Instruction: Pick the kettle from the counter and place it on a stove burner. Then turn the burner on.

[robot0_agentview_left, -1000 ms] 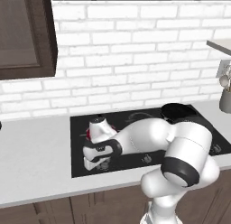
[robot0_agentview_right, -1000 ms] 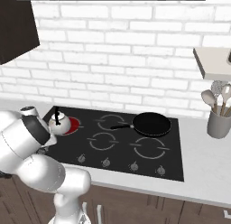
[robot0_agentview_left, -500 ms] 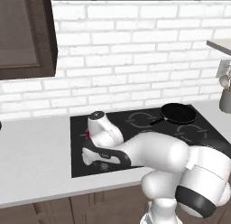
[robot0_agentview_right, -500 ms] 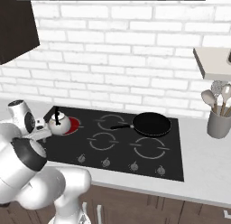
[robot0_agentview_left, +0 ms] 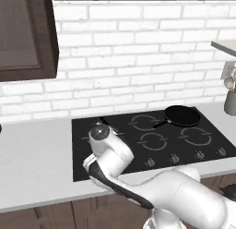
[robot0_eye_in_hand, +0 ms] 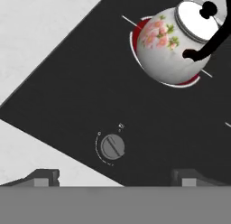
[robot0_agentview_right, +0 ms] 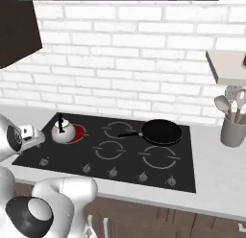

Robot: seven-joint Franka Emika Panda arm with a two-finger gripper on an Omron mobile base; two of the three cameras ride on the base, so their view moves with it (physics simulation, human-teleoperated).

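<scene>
Since the earlier pictures the arm has swung further left and low, off the kettle (robot0_agentview_right: pixel 63 132), which has not shifted. It sits on the stove burner (robot0_agentview_right: pixel 77 133) at the left rear of the cooktop (robot0_agentview_right: pixel 158 177), and that ring glows red beneath it, so the burner seems already lit. In the hand view the kettle (robot0_eye_in_hand: pixel 173 42) is apart from the hand (robot0_eye_in_hand: pixel 115 177), whose fingertips (robot0_eye_in_hand: pixel 44 177) stand wide and grip nothing: it is open, hovering above a knob (robot0_eye_in_hand: pixel 112 146) at the front of the glass, not touching it.

The risk I judge from here: with the fingers above that knob, a stray brush while pulling away could turn the burner off again, or the elbow sweeping low over the bench (robot0_agentview_left: pixel 32 154) could clip the kettle's upright handle.

The hand view gives the floral pattern and the knob's dial marks. The right base view gives the frying pan (robot0_agentview_right: pixel 161 132) on the right rear ring and the utensil pot (robot0_agentview_right: pixel 233 131). In the left base view the arm's white link covers the kettle's place
</scene>
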